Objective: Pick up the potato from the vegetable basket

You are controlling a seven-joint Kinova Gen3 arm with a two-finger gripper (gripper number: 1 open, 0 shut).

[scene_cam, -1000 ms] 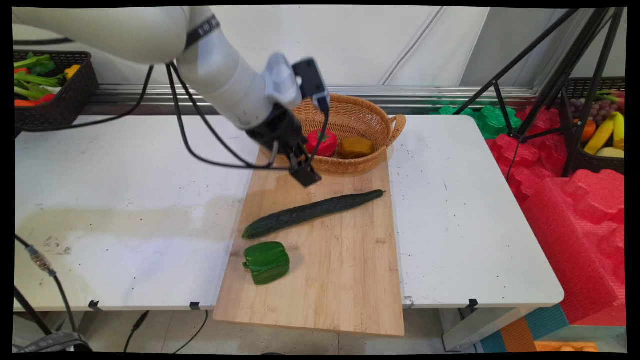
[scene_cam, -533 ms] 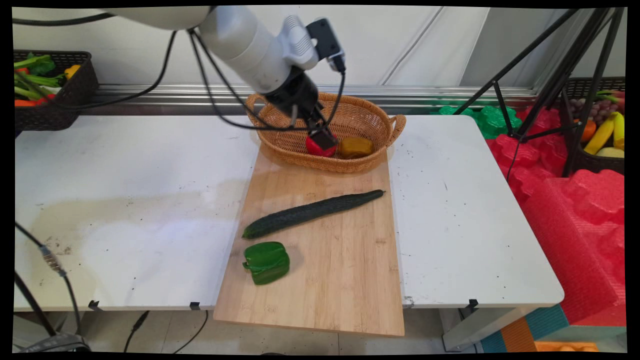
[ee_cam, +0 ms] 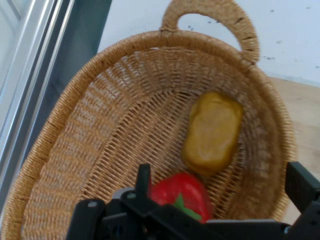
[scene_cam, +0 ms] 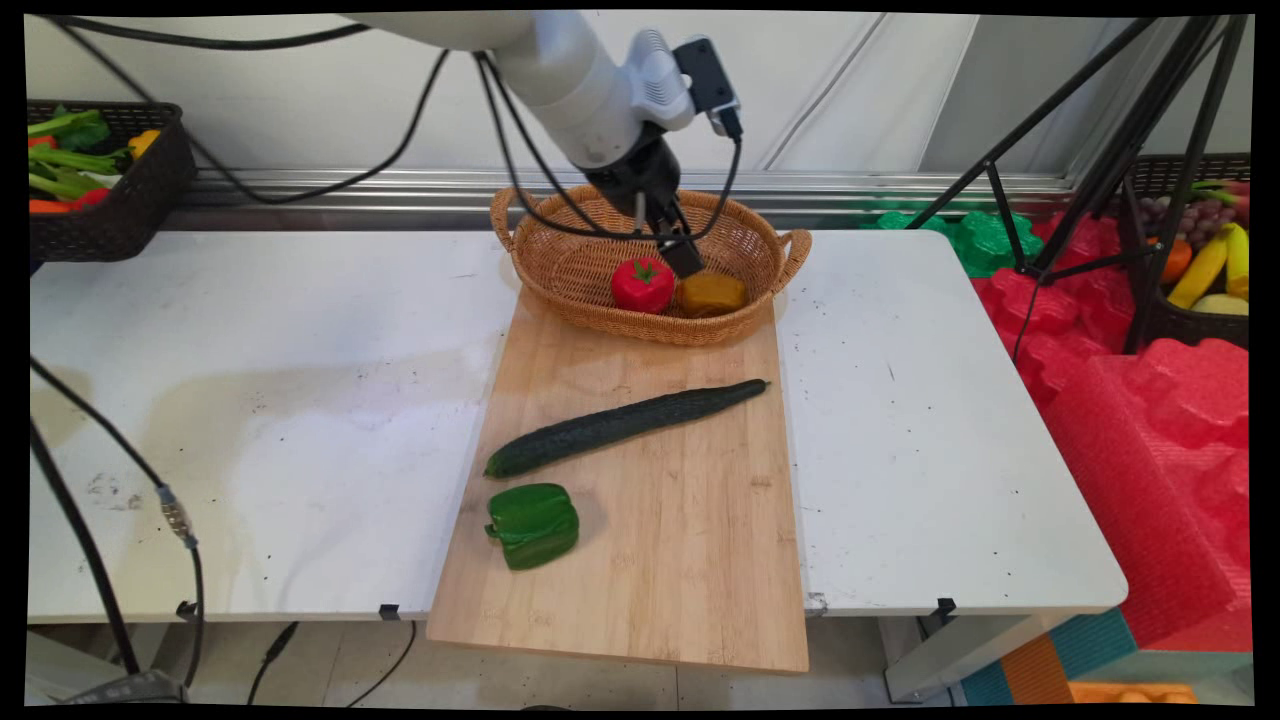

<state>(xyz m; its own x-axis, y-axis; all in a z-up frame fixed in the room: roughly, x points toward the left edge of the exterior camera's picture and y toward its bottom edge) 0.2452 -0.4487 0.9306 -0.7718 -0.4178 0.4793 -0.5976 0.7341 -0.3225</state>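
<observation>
No lettering can be read on anything in view. The black two-finger gripper [scene_cam: 688, 258] hangs over the woven wicker basket [scene_cam: 560, 270] with its fingers spread wide and nothing between them. Inside the basket a red tomato with a green calyx [ee_cam: 182, 196] lies just below the gripper, touching a brownish-yellow potato-like lump [ee_cam: 212, 131]. In front of the basket, a pale wooden cutting board [scene_cam: 680, 540] on the white table [scene_cam: 250, 400] carries a long dark green cucumber [scene_cam: 620, 425] and a green bell pepper [scene_cam: 533, 524].
</observation>
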